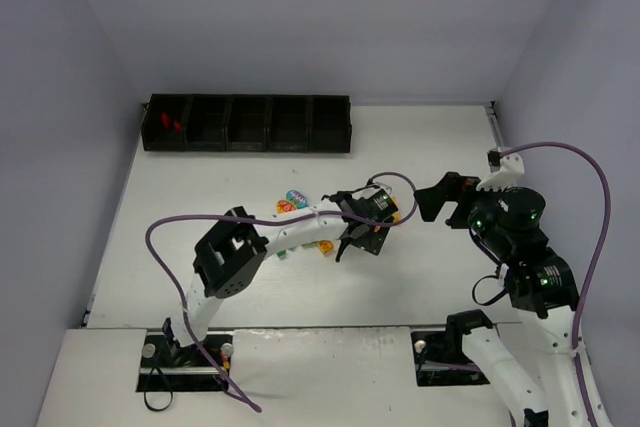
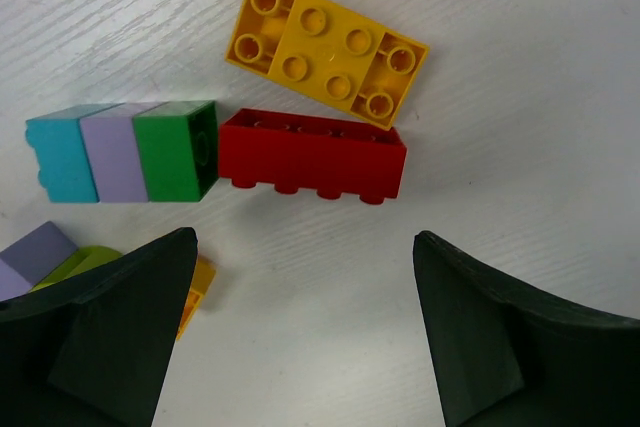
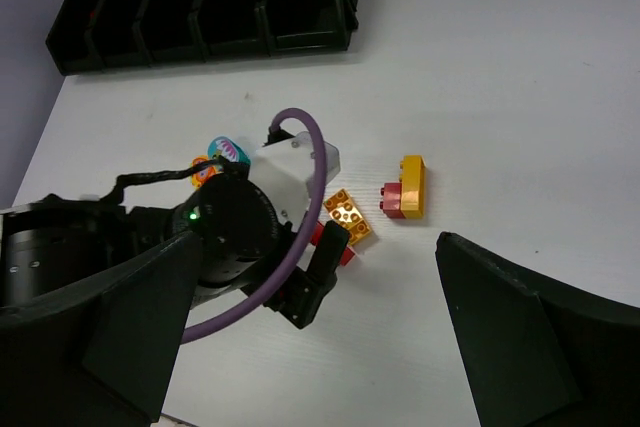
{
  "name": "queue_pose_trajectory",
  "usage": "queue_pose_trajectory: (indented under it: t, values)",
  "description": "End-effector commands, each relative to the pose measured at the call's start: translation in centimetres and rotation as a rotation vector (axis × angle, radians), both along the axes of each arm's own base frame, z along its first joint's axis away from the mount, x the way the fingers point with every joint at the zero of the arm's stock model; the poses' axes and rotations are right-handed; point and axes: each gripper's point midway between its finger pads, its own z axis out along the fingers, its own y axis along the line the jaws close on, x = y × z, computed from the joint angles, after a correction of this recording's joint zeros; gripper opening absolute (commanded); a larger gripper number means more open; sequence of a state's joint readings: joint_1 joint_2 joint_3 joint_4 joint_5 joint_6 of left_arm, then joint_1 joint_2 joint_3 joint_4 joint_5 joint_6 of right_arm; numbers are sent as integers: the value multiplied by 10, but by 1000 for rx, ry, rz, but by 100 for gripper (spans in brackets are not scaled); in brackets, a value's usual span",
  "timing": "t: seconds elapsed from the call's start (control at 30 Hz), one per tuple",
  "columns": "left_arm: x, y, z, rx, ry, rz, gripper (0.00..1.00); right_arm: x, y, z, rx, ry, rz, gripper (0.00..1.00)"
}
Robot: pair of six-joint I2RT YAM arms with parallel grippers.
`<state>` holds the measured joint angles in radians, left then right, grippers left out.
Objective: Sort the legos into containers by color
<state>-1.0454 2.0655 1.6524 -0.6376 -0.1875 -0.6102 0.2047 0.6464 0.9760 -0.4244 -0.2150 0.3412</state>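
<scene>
You have a white wood-grain table [image 1: 480, 147] and lilac walls [image 1: 300, 17]. The left gripper [image 2: 305, 247] gapes empty over the legos [image 2: 312, 155] mid-table. The right gripper [image 3: 320, 247] gapes empty nearby. The tray [image 1: 247, 124] sits far-left.

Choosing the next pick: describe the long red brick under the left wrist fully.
The red brick is long, glossy plastic, lying on its side on the white table, four studs facing the open left fingers, clear of it. A yellow plate seems to touch its top edge; a green block meets its left end.
</scene>
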Motion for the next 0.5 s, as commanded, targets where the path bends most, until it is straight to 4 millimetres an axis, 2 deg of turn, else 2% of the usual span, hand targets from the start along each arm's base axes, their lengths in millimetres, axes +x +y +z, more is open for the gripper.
queue_pose_trajectory:
  t: [0.0, 0.1, 0.2, 0.47]
  values:
    - [13, -22, 21, -73, -46, -5, 83, 2, 5, 18, 36, -63, 15, 99]
    - [14, -28, 5, -56, -25, -23, 83, 0, 5, 20, 43, -67, 13, 100]
    - [16, -29, -1, -40, -24, -30, 83, -2, 5, 20, 48, -68, 12, 100]
    - [32, -32, -6, -26, -53, -20, 83, -3, 5, 17, 57, -59, 12, 100]
